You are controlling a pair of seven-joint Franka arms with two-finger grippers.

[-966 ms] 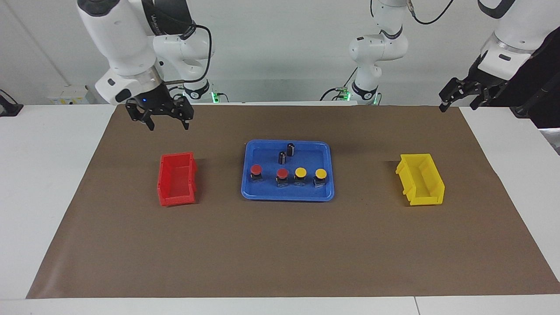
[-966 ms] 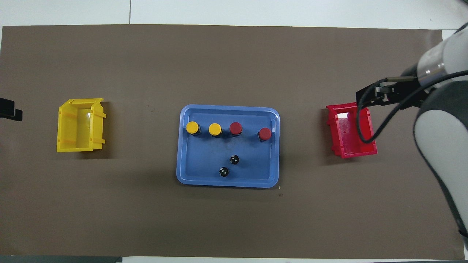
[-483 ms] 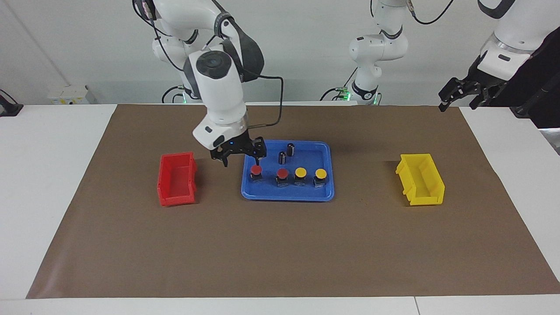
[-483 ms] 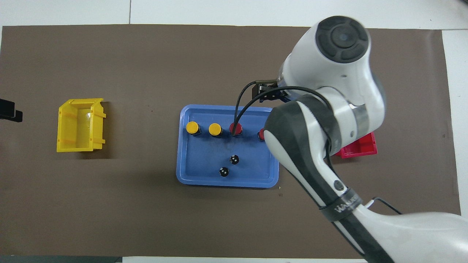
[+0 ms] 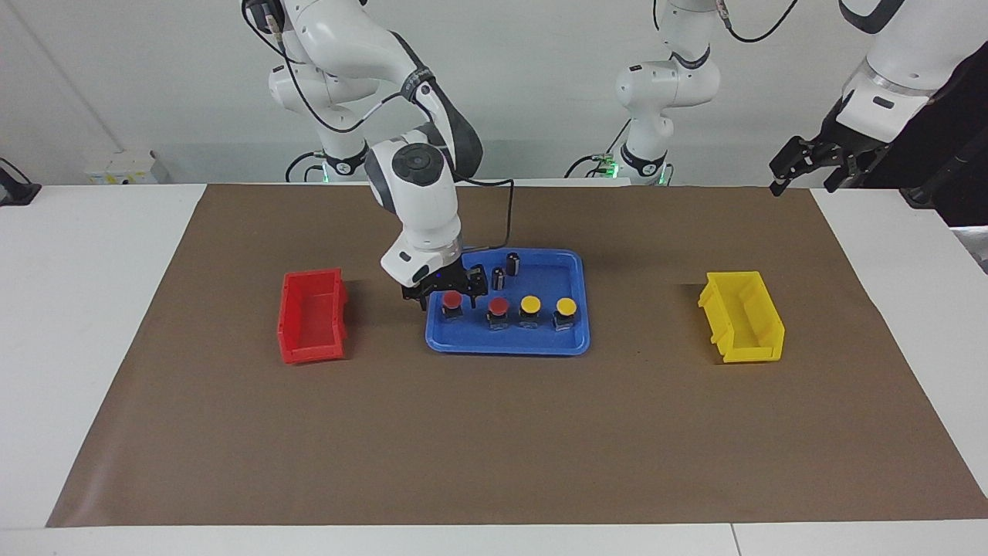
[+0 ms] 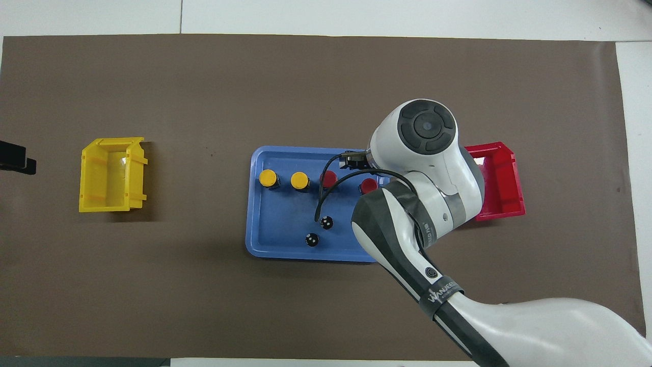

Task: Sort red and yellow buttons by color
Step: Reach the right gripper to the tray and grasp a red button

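While both bins (image 5: 312, 316) (image 5: 742, 316) sit empty, the tray (image 5: 507, 345) holds two red buttons (image 5: 452, 300) (image 5: 498, 307), two yellow (image 5: 529, 304) (image 5: 566, 306), two cylinders (image 5: 512, 262) (image 5: 498, 277); right gripper (image 5: 448, 297) fingers spread above one red, left gripper (image 5: 812, 165) unclear.

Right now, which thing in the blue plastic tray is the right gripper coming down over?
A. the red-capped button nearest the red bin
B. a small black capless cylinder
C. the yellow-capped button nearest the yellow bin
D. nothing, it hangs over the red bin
A: in the facing view the right gripper is coming down over the red-capped button nearest the red bin inside the blue plastic tray.
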